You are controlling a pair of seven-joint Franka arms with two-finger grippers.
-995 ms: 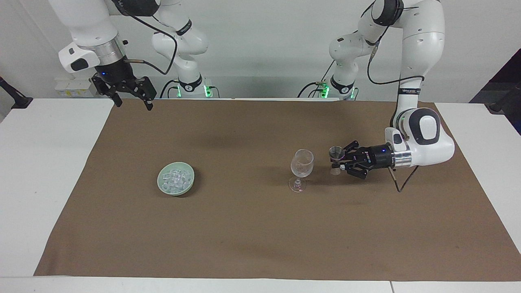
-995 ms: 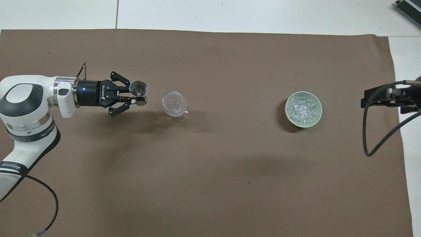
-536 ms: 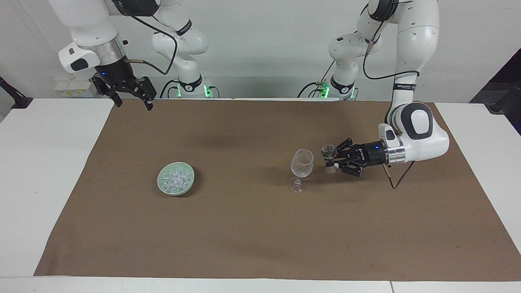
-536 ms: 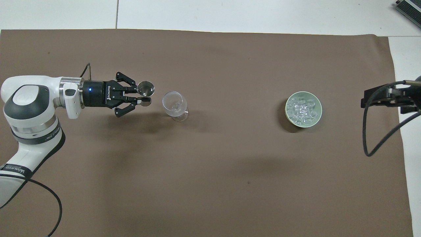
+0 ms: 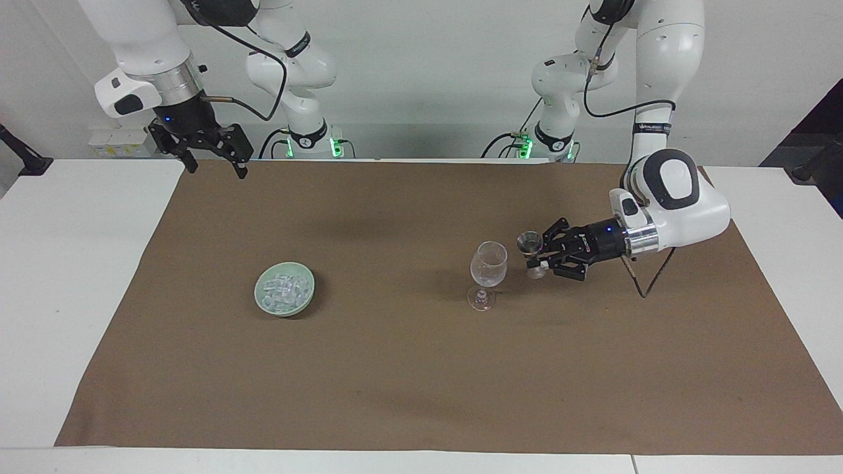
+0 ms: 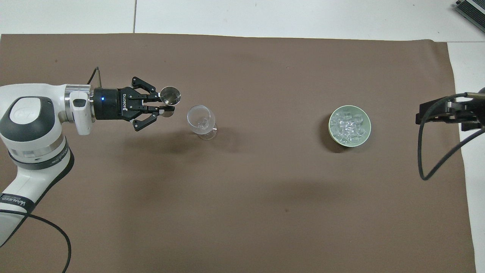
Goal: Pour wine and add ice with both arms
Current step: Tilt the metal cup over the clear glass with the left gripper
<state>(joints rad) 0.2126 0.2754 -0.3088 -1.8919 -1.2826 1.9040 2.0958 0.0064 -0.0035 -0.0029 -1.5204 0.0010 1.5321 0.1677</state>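
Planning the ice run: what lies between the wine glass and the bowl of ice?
Only bare brown cloth between wine glass and bowl of ice, in both views.

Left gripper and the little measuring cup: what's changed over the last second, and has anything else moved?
The left gripper, shut on the small measuring cup, has lifted it and carried it closer to the wine glass; the cup is upright beside the glass's rim, not yet tipped. Unchanged: the glass, the green bowl of ice, and the right gripper, which waits open above the mat's corner.
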